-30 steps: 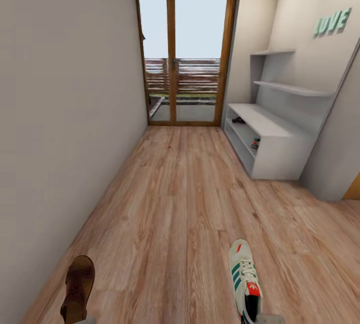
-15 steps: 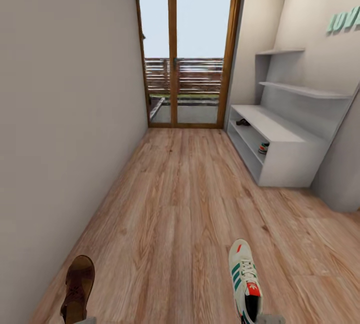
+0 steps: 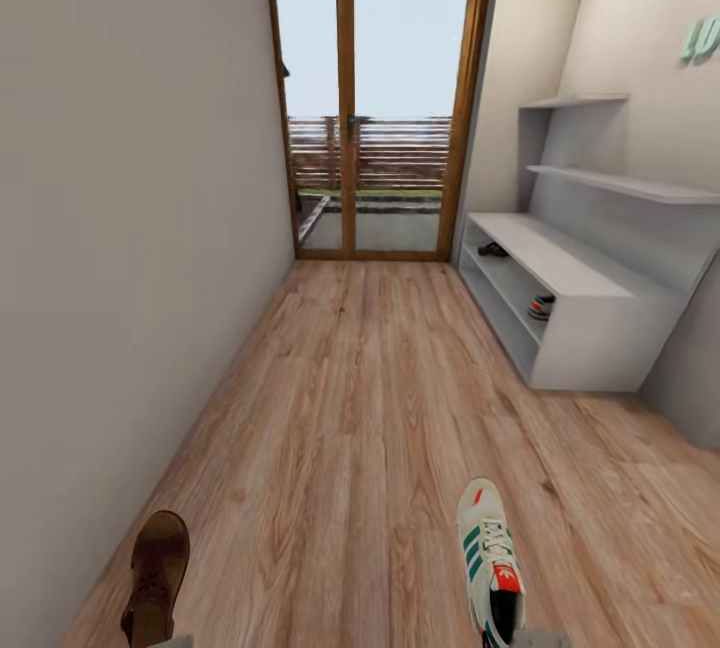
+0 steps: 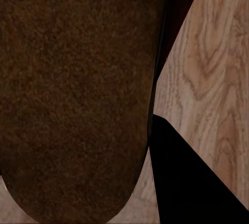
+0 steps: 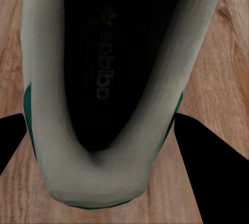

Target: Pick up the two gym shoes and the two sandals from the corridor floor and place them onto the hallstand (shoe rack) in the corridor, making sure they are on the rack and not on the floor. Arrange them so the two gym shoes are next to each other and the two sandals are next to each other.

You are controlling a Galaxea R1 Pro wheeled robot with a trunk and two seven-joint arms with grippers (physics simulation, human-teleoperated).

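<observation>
A brown sandal (image 3: 155,578) hangs low at the head view's left, above the wood-plank floor (image 3: 350,448). In the left wrist view its dark sole (image 4: 78,94) lies right against my left gripper (image 4: 88,146), which is shut on it; one black finger (image 4: 192,182) shows beside it. A white gym shoe (image 3: 490,563) with green stripes hangs at the lower right, heel (image 5: 98,177) clamped in my shut right gripper (image 5: 101,151). Ahead on the right stands the pale grey hallstand (image 3: 560,273). A second sandal (image 3: 492,249) and a second gym shoe (image 3: 542,306) lie on a shelf below its bench top.
A plain wall (image 3: 120,228) runs along the left of the corridor. A glass door with a wooden frame (image 3: 385,108) closes the far end. Floating shelves (image 3: 620,183) hang above the bench. Bare floor stretches between me and the hallstand.
The whole view has shifted: the camera moved on down the corridor, so the hallstand looks nearer and further right. Both held shoes keep their place in the picture.
</observation>
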